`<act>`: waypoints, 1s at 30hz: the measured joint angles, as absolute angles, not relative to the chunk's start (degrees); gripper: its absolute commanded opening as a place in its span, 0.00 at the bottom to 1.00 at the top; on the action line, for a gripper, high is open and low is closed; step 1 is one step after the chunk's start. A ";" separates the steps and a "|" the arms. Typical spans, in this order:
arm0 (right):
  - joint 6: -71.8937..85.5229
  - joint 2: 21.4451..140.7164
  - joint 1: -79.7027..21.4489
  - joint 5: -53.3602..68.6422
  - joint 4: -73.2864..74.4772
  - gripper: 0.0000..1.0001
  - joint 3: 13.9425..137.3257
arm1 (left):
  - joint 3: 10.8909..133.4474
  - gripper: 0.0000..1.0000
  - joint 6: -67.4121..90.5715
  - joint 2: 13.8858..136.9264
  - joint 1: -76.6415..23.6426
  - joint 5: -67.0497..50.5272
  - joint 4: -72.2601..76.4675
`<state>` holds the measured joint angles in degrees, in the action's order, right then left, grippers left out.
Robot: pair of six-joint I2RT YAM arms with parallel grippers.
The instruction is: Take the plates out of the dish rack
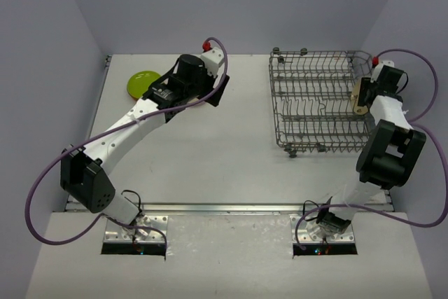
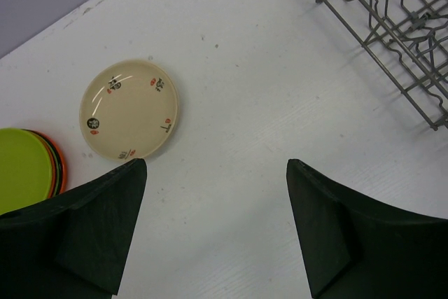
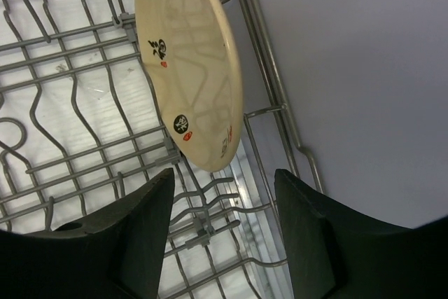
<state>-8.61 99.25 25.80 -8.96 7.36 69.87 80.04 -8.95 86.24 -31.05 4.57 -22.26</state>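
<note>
Top view: dish rack (image 1: pixel 318 99) sits far right on the surface (image 1: pixel 231 166). Left arm (image 1: pixel 133 127) is stretched toward the back middle, its head to the right of the lime green plate (image 1: pixel 142 83). Right arm (image 1: pixel 388 152) is at the rack's right side, wrist over the racked beige plate (image 1: pixel 361 96), which stands on edge by the right wall.

Left wrist: left jaws released, wide apart, nothing between them, only bare surface. Loose beige plate (image 2: pixel 129 108) lies flat, face up, beyond the left finger. Lime green plate sits on top of an orange plate (image 2: pixel 60 166) at the left edge, near the beige one with a small gap. Rack corner is at upper right.

Right wrist: racked beige plate is upright and tilted, against the rack's side wires. Right jaws are apart, one finger on either side of the plate's nearest rim. No contact visible, so not grasping.
</note>
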 measured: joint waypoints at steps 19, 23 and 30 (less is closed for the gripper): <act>-13.90 108.81 25.79 -8.49 5.68 0.25 76.58 | 80.68 0.79 -8.32 86.24 -30.94 5.29 -23.37; -14.66 108.74 25.80 -8.99 5.63 0.06 76.97 | 80.68 0.79 -8.32 86.24 -30.94 5.30 -23.38; -14.17 105.25 26.09 -8.87 7.49 0.00 76.97 | 80.97 0.80 -8.19 86.53 -30.94 5.28 -23.49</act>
